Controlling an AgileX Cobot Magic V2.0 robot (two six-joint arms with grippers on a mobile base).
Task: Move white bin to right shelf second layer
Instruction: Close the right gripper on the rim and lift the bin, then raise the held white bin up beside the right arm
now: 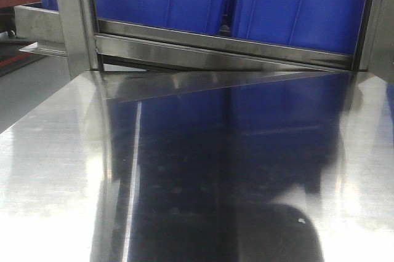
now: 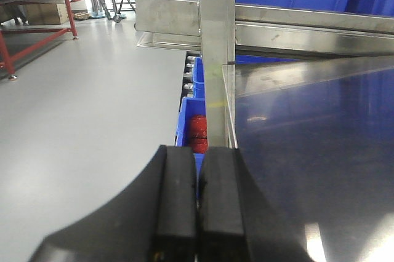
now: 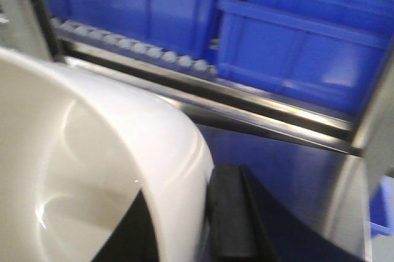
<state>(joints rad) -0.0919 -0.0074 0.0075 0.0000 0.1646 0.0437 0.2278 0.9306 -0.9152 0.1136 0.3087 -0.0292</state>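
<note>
Right pincer (image 3: pixel 183 225) clamped on bin (image 3: pixel 92 151) rim, bin body at its 10 o'clock, left pincer (image 2: pixel 197 206) fingers pressed together, empty, at desk (image 2: pixel 320 151) edge.

Left claw (image 2: pixel 198 170) closed, right claw (image 3: pixel 184 225) clamped.

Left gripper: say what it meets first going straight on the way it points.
Most likely the rack's steel upright post, almost dead ahead of the shut left gripper, at the steel tabletop corner. Depth is unclear; it might pass just left of it.
</note>
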